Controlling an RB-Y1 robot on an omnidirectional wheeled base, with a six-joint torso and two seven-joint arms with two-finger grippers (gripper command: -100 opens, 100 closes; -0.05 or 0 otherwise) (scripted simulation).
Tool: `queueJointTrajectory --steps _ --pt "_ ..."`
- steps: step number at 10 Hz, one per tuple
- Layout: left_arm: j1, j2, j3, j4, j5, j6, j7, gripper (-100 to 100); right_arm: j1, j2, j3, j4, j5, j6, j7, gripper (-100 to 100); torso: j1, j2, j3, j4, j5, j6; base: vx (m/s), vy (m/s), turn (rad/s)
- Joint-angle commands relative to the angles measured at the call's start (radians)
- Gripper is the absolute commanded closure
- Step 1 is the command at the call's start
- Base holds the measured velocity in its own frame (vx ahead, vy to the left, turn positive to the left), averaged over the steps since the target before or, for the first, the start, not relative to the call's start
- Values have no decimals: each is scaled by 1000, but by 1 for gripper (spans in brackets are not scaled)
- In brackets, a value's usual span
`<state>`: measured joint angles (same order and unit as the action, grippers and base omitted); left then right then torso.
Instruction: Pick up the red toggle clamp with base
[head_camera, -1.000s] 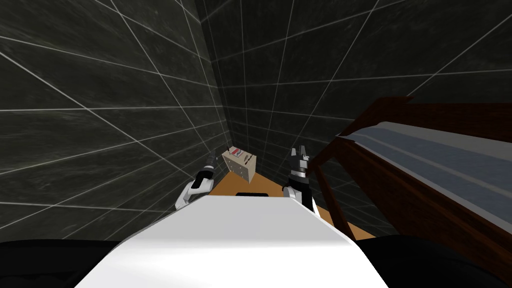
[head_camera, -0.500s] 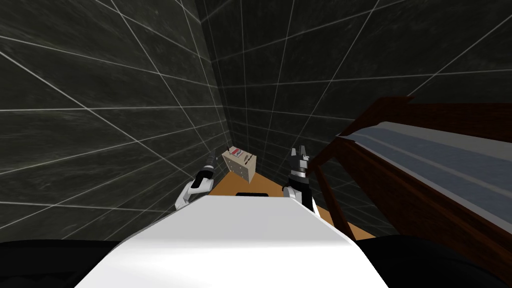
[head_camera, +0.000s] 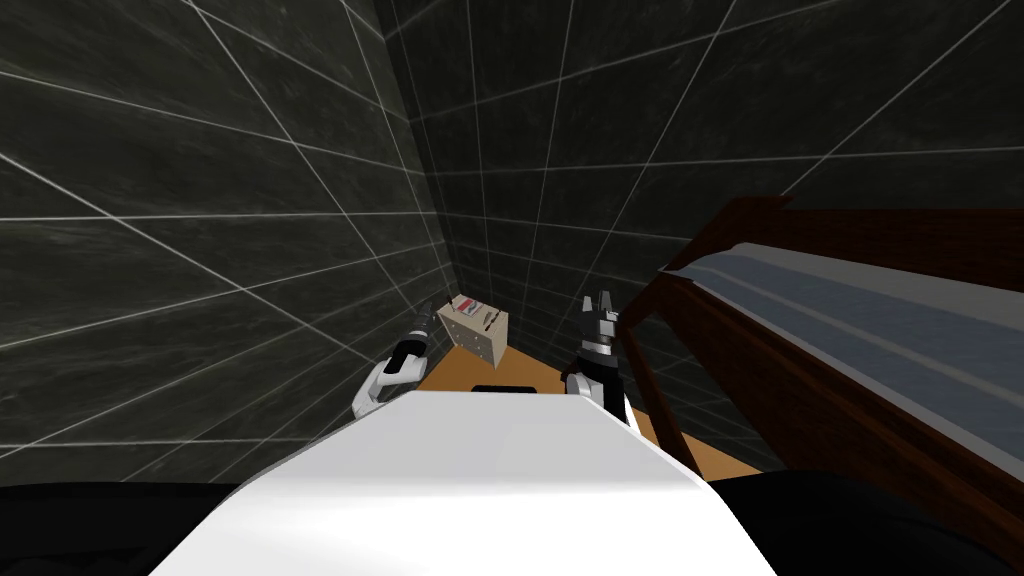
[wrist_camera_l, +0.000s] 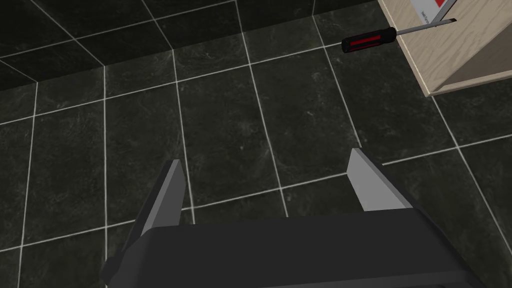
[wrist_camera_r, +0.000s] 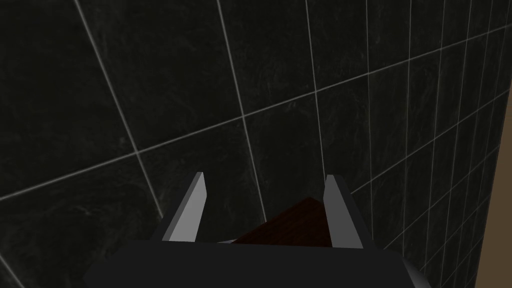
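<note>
Red clamp: the clamp (head_camera: 468, 306), red and white, lies on top of a pale wooden box (head_camera: 480, 342), ahead of the left gripper (head_camera: 421, 323) and off to one side of its jaws, not between them.
Screwdriver: a black and red screwdriver (wrist_camera_l: 370, 40) lies just beside the clamp, its tip on the box top and its handle sticking out past the box edge, nearer the left jaws than the clamp is.
Left jaws: spread wide with nothing between them; dark tiles lie straight ahead.
Right jaws: the right gripper (head_camera: 598, 310) is also spread and empty, raised next to the dark bed frame (head_camera: 668, 330), well apart from the box.
Step in hand: by my reading this is the approach; no grasp is begun.
Next move: the left gripper likely needs to swing across until the clamp sits between its fingers, come down over the box top, and close without catching the screwdriver.
</note>
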<state>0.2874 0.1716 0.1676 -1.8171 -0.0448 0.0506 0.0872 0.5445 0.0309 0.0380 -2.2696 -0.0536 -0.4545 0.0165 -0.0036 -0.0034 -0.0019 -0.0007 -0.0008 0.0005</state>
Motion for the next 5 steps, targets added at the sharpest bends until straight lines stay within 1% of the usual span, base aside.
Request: queueJointTrajectory --steps 1,2,3,5 --pt "-20 18 2 39 4 8 -2 -100 0 0 0 0 0 0 0 0 0 0 0 0 0 0 60 -65 -203" --pt "-20 18 2 39 4 8 -2 -100 0 0 0 0 0 0 0 0 -1 -1 0 0 0 0 37 -40 -126" --pt "-20 18 2 39 4 8 -2 -100 0 0 0 0 0 0 0 0 1 1 0 0 0 0 0 0 0" --pt "-20 18 2 39 4 8 -2 -100 0 0 0 0 0 0 0 0 4 4 2 1 1 -1 -17 18 57"
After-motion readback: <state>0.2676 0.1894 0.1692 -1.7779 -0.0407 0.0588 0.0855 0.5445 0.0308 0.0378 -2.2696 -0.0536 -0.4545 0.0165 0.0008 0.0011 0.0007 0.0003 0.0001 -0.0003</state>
